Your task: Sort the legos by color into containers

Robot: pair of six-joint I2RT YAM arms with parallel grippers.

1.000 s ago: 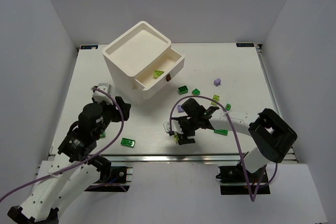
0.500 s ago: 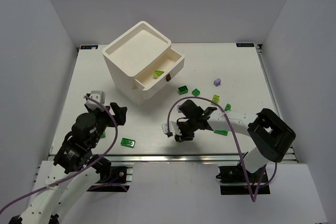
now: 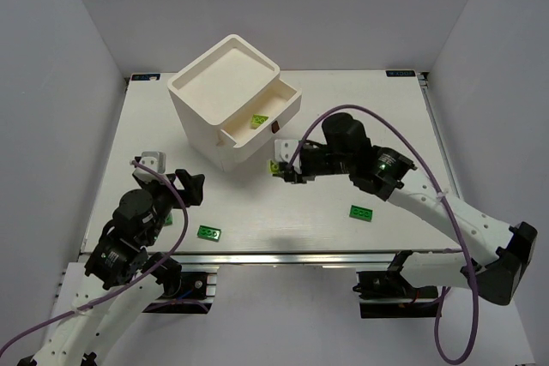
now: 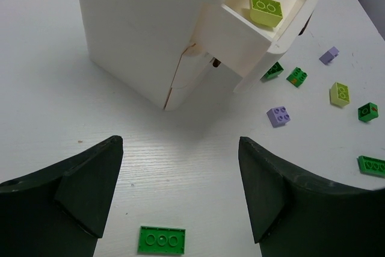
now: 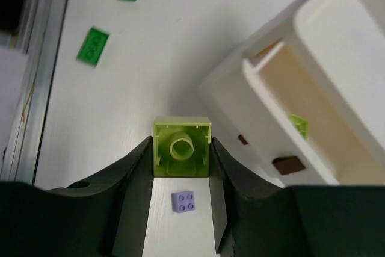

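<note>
The white cabinet (image 3: 225, 92) stands at the back left, its top drawer (image 3: 287, 100) pulled out with one yellow-green lego (image 3: 258, 120) inside. My right gripper (image 3: 279, 167) hovers just in front of that drawer, shut on a yellow-green lego (image 5: 181, 147) seen from its hollow underside. A pale purple lego (image 5: 183, 201) lies on the table beneath it. My left gripper (image 4: 180, 191) is open and empty, above a flat dark green lego (image 4: 162, 239) (image 3: 208, 231).
In the left wrist view, loose legos lie right of the cabinet: purple ones (image 4: 278, 115) (image 4: 329, 55), a yellow-green one (image 4: 340, 93) and dark green ones (image 4: 296, 76) (image 4: 367, 111). Another dark green plate (image 3: 361, 212) lies near the front. The open drawer's red-brown handle faces my right gripper.
My right gripper closed on the yellow-green lego near the table's front and carried it up and back toward the open drawer. My left arm drew back slightly and its jaws widened.
</note>
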